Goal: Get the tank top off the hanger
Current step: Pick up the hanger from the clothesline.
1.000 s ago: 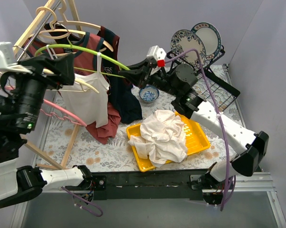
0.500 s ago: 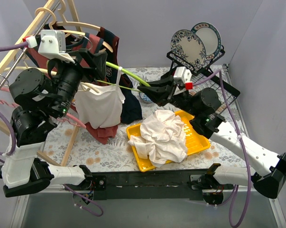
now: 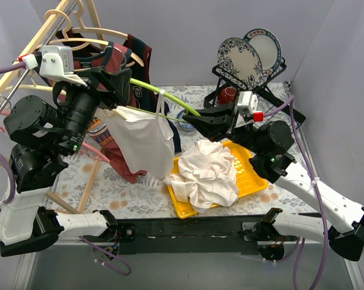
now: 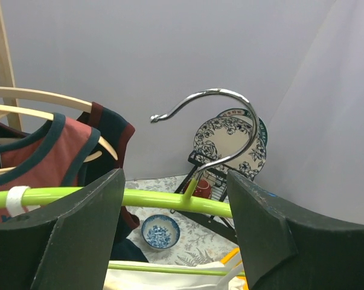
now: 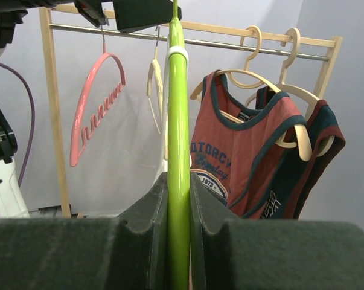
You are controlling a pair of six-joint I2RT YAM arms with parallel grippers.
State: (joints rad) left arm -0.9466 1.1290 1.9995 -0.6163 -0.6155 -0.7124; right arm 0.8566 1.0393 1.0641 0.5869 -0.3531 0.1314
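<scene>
Ideally, with right jaws pinching the green hanger (image 5: 177,151), the spread left jaws should catch the hanger by its bar near the hook, not the tank top

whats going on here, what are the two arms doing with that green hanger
The two arms are working a white tank top off a green hanger, which is held up in the air over the table. The right arm has its jaws clamped on one end of the hanger. The left arm has its jaws open on either side of the bar by the metal hook, not gripping it. The top hangs from the hanger, so it is not off yet.
</scene>
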